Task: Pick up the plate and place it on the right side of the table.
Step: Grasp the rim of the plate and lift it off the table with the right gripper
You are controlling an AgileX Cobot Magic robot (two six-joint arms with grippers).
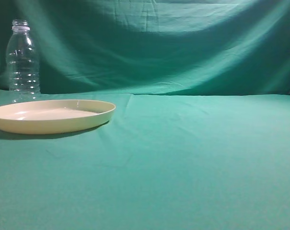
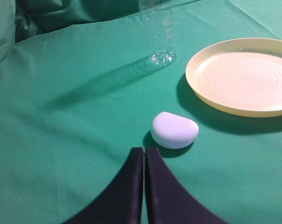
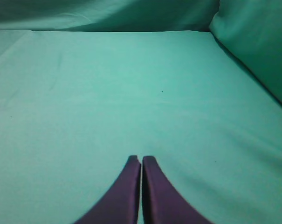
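Note:
The cream-yellow plate [image 1: 51,115] lies flat on the left part of the teal table [image 1: 183,158]. It also shows in the left wrist view [image 2: 245,77] at the upper right, empty. My left gripper [image 2: 144,150] is shut and empty, above the cloth, short of the plate and to its left. My right gripper [image 3: 141,159] is shut and empty over bare cloth. Neither gripper shows in the exterior view.
A clear ribbed plastic bottle [image 1: 23,60] stands behind the plate at the far left, also in the left wrist view [image 2: 158,35]. A small white rounded object [image 2: 174,130] lies just ahead of my left gripper. A folded green backdrop [image 1: 159,43] closes the back.

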